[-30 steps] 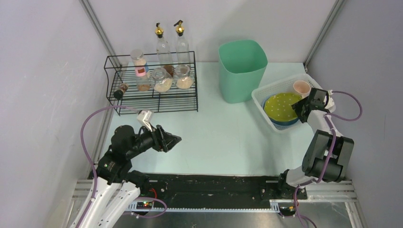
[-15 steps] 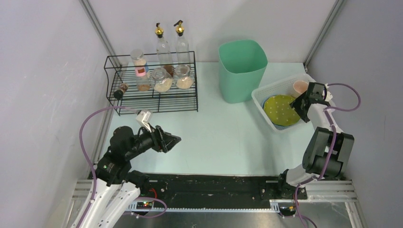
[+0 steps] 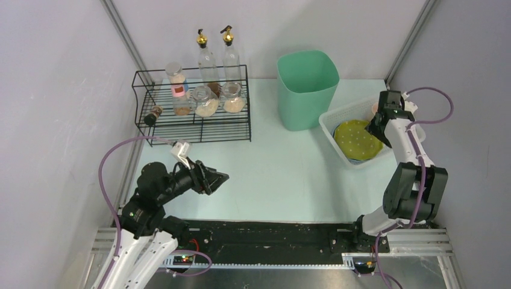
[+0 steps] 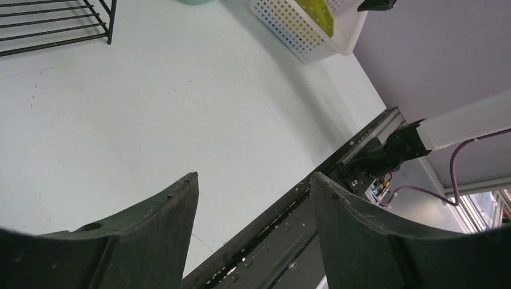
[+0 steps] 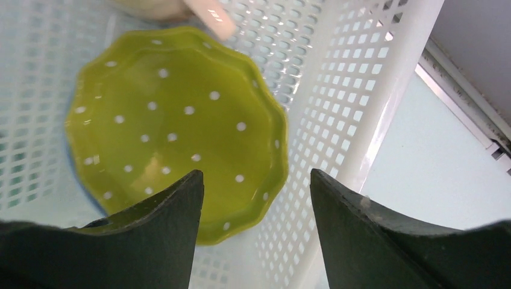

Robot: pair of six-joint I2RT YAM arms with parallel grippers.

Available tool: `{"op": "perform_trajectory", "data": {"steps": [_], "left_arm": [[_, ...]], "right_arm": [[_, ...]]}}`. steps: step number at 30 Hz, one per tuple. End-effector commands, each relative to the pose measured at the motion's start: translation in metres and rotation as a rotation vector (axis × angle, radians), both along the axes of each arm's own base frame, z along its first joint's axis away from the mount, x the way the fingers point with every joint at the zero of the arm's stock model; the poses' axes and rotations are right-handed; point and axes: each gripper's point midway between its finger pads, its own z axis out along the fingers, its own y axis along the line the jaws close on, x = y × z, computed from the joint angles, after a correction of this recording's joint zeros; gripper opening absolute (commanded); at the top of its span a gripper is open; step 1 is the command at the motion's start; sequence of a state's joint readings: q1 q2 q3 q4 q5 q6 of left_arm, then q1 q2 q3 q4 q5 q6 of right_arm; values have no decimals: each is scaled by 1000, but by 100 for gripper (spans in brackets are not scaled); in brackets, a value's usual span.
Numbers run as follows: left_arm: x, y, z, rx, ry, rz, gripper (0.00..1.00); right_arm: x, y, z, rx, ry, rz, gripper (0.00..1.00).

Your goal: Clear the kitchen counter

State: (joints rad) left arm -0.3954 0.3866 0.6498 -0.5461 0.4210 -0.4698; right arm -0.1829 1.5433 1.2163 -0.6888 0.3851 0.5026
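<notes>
R arm (image 3: 405, 141) backed off plate (image 5: 175, 138), jaws open | L arm (image 3: 163, 186) same

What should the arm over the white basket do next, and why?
Probably lift the right gripper straight up, clear of the white basket. Its jaws stand open with nothing between them, and the green dotted plate lies inside the basket, so the putting-away step looks done.
</notes>
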Motion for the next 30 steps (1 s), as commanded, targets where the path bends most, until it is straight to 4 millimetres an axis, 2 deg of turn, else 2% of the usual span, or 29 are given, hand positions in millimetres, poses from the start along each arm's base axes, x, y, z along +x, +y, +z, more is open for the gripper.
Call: {"op": "perform_trajectory", "data": {"steps": [1, 5, 9, 10, 13, 16, 17, 18, 20, 22, 25, 26, 27, 28, 29, 30], "left_arm": [[0, -1, 2, 0, -25, -7, 72], [4, 1, -1, 9, -16, 11, 74], [5, 1, -2, 13, -9, 13, 76], [5, 1, -2, 13, -10, 17, 76], [6, 2, -2, 15, -12, 24, 80], [7, 3, -4, 19, -7, 30, 82], [7, 3, -3, 19, -8, 30, 82], [8, 3, -4, 21, -8, 31, 83], [8, 3, -4, 21, -7, 36, 85], [10, 4, -5, 26, -7, 46, 86], [13, 6, -7, 34, 2, 61, 87], [15, 6, -9, 39, 9, 65, 87], [16, 6, -10, 42, 13, 69, 87], [17, 7, -11, 46, 19, 74, 87], [18, 7, -12, 48, 21, 76, 87], [18, 7, -13, 52, 26, 76, 87]], "right_arm": [[7, 10, 76, -121, -136, 25, 69], [17, 41, 118, -185, -259, 132, 70], [18, 87, 163, -193, -420, 267, 75], [17, 94, 168, -192, -434, 293, 76], [9, 134, 185, -147, -503, 413, 78], [-1, 175, 188, -115, -514, 566, 83], [-7, 194, 188, -107, -517, 630, 85], [-10, 202, 188, -122, -512, 674, 86], [-25, 236, 185, -136, -507, 808, 89], [-38, 258, 182, -155, -508, 907, 90], [-58, 284, 171, -190, -509, 1067, 93], [-67, 295, 173, -182, -533, 1115, 93], [-72, 299, 165, -188, -519, 1153, 93], [-81, 308, 168, -178, -546, 1189, 93], [-86, 310, 160, -183, -537, 1214, 93], [-95, 315, 166, -169, -576, 1237, 95]]}}
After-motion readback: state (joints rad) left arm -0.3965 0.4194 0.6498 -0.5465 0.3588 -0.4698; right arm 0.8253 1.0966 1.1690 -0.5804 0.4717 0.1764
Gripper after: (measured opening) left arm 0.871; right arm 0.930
